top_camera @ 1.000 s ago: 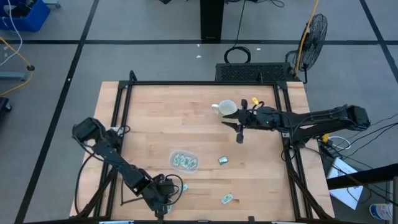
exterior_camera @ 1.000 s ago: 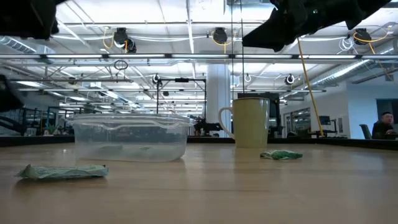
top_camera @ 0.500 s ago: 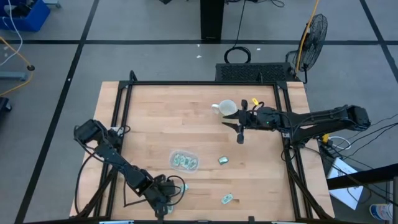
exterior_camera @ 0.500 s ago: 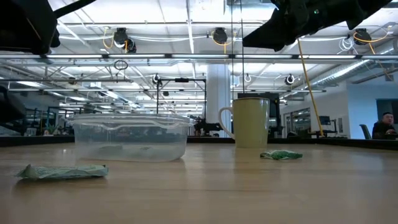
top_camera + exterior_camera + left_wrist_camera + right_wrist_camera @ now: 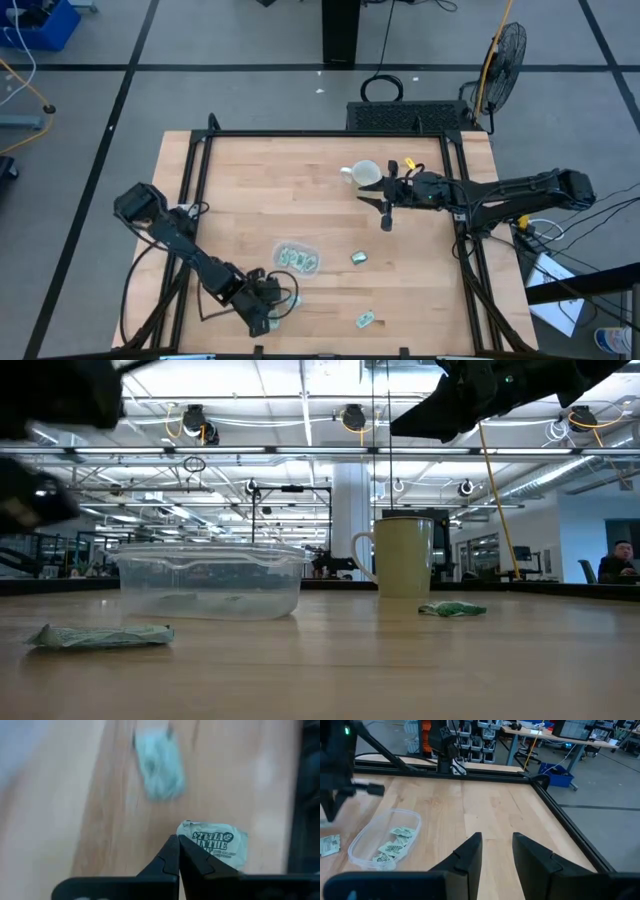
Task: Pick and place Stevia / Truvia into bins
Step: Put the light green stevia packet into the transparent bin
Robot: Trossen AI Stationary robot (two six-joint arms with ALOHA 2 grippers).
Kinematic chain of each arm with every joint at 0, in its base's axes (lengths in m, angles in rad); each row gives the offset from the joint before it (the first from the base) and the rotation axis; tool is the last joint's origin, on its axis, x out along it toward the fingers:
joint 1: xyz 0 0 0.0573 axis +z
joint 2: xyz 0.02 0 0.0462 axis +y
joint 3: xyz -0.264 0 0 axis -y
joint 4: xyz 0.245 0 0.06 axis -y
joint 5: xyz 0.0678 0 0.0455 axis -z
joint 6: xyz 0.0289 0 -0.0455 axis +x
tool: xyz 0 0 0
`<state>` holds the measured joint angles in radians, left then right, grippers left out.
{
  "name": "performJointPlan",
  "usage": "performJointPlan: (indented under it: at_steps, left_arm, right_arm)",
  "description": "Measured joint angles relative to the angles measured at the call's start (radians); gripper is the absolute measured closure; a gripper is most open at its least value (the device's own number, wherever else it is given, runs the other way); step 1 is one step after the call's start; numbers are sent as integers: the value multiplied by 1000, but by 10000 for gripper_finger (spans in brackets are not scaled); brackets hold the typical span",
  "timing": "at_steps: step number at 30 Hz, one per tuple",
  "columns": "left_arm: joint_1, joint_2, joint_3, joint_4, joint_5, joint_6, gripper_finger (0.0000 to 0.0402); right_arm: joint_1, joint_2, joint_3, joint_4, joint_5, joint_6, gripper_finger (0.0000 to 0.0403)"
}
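Observation:
My left gripper (image 5: 270, 306) (image 5: 178, 839) is near the table's near edge, just near-left of the clear bin (image 5: 297, 259) (image 5: 210, 580), and is shut on a Stevia packet (image 5: 215, 842). Several packets (image 5: 395, 842) lie flat in the bin. Loose packets lie flat on the table: one (image 5: 292, 298) (image 5: 100, 635) beside the left gripper, one (image 5: 358, 257) (image 5: 452, 608) right of the bin, one (image 5: 365, 319) toward the near edge. My right gripper (image 5: 386, 220) (image 5: 496, 836) hangs open above the table near the mug, touching nothing. My left gripper pinches the packet between its two shut fingers at the packet's edge (image 5: 186, 831). The rest of the packet sticks out to one side of the fingertips, its printed face showing. The table behind it is blurred while the packet is sharp. Whether it is lifted clear, I cannot tell.
A white mug (image 5: 365, 173) (image 5: 405, 555) stands on the far right part of the table, next to the right gripper. A black frame rail (image 5: 300, 134) runs around the table. Bare wood lies left of and beyond the bin.
The left gripper has shifted a little toward the far edge, toward the bin, and its arm has swung. It is blurred in the low view now. The loose packets, the bin and the mug have stayed where they were.

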<state>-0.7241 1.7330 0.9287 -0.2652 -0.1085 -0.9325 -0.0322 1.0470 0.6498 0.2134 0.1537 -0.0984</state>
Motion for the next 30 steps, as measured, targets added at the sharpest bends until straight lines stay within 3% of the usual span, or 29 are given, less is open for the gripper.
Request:
performJointPlan:
  at_steps: [8,15,28,30]
  left_arm:
    - [7,-34,4,26,27,-45,380]
    - [14,-34,4,11,-13,-23,396]
    - [29,-10,5,40,-20,-57,301]
    - [29,16,6,60,17,-57,290]
  right_arm:
    - [0,0,0,-10,1,0,302]
    - [0,0,0,-17,1,0,302]
    - [0,1,0,-17,1,0,302]
    - [0,1,0,-19,1,0,302]
